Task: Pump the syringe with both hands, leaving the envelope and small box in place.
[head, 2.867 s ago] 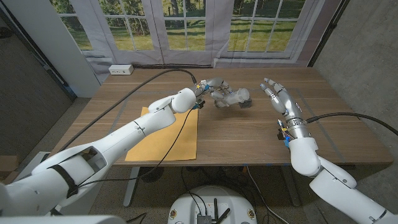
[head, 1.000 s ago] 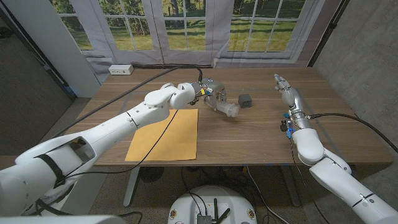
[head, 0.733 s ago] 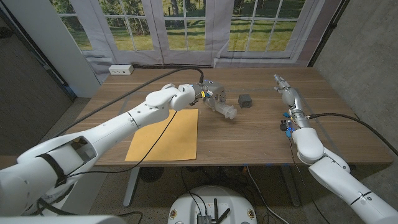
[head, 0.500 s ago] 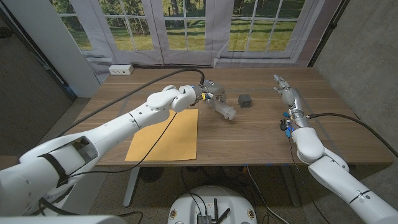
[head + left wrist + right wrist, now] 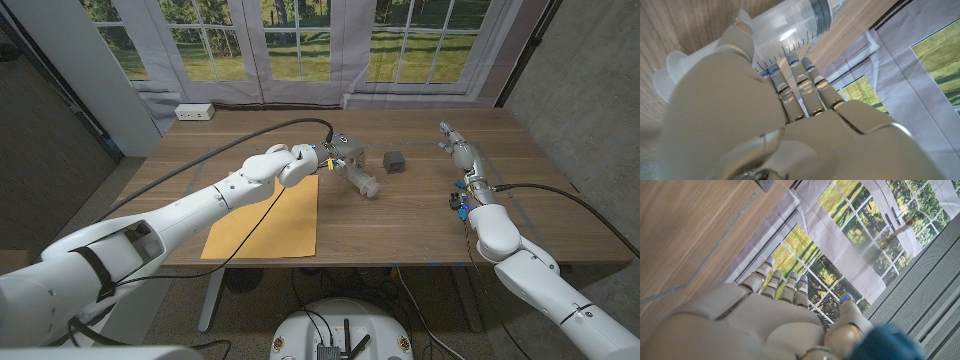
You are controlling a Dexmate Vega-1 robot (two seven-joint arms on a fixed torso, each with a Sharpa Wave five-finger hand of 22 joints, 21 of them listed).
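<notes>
Left hand (image 5: 340, 152) wraps its fingers (image 5: 790, 85) around the clear plastic syringe with a black plunger seal (image 5: 360, 179), holding the barrel; the flange end slants out from the hand toward the table's near side. Syringe sits just beyond the far right corner of the flat yellow paper envelope (image 5: 266, 216), between that envelope and the small dark grey box (image 5: 395, 161). Box stands apart from the syringe, farther from the envelope. Envelope lies flat on the brown wooden table (image 5: 400, 215), partly under the left arm. Right hand (image 5: 452, 140) is raised, well away from the envelope past the box, fingers (image 5: 771, 282) straight and apart, holding nothing.
</notes>
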